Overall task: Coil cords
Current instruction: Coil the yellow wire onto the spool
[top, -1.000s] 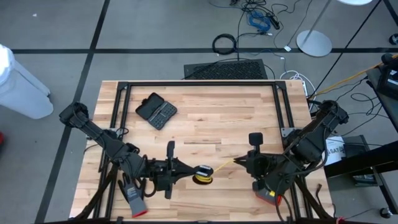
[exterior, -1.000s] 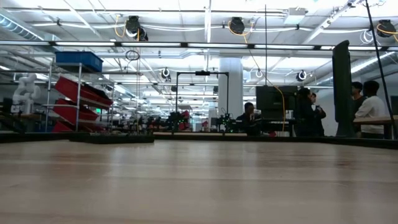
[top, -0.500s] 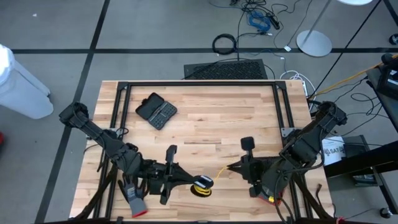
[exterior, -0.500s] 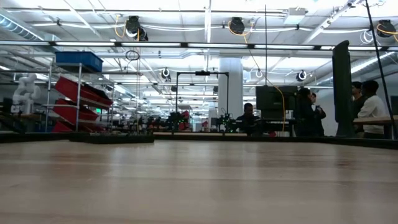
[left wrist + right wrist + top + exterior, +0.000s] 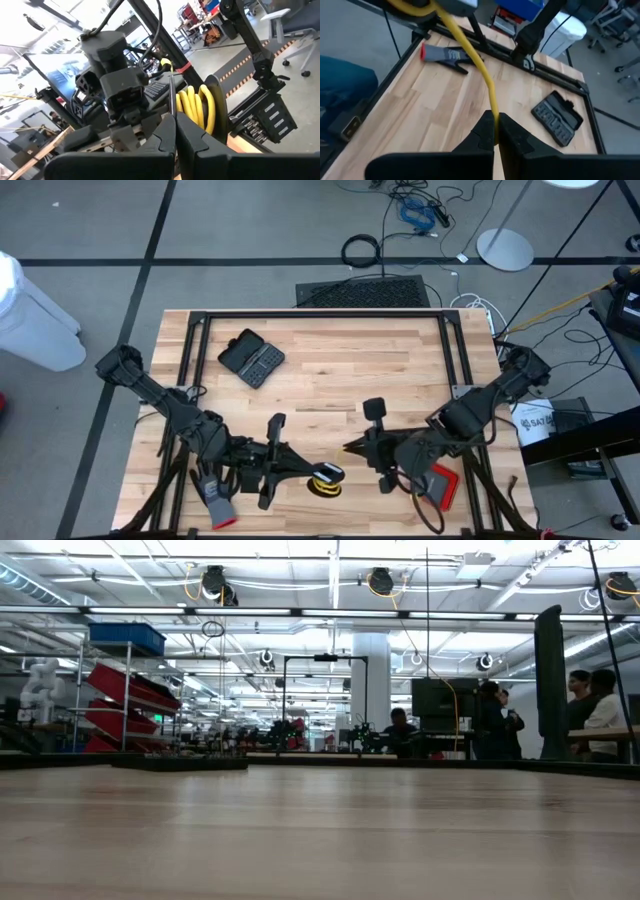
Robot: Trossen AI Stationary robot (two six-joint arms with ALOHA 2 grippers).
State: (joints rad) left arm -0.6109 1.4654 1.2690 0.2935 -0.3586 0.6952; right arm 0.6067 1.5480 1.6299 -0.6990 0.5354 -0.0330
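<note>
The yellow cord is wound into a small coil (image 5: 326, 474) with several turns (image 5: 196, 106) beside a black round part (image 5: 218, 106). It hangs over the table's near middle. My left gripper (image 5: 304, 470) is shut at the coil's left side, pointing level toward the right. From the coil a short yellow stretch (image 5: 470, 50) runs to my right gripper (image 5: 348, 448), which is shut on it and slants down toward the left. The low view shows neither gripper nor cord. My left gripper pinches the coil's rim (image 5: 181, 109) between its two fingertips (image 5: 170, 131), coming level from the table's left. The coil lies roughly flat beyond the tips, lifted clear of the table. My right gripper pinches the cord's free stretch (image 5: 493, 111) between its fingers (image 5: 485, 131), coming from the table's right and slanting down. The fingers lie along the cord. It rises from them in a slack curve to the coil, clear of the table.
A grey glove with a red cuff (image 5: 214, 498) lies at the near left. A black case (image 5: 251, 358) sits at the far left. A red flat thing (image 5: 446, 484) lies under the right arm. A black frame (image 5: 320, 313) edges the table (image 5: 330, 380). People stand far behind (image 5: 590, 710).
My right gripper has gone toward the table's left, closer to the coil, and has tipped and rolled at the wrist, still shut on the cord. The free yellow stretch between the grippers has become shorter. My left gripper has turned a little, and the coil sits slightly nearer the near edge.
</note>
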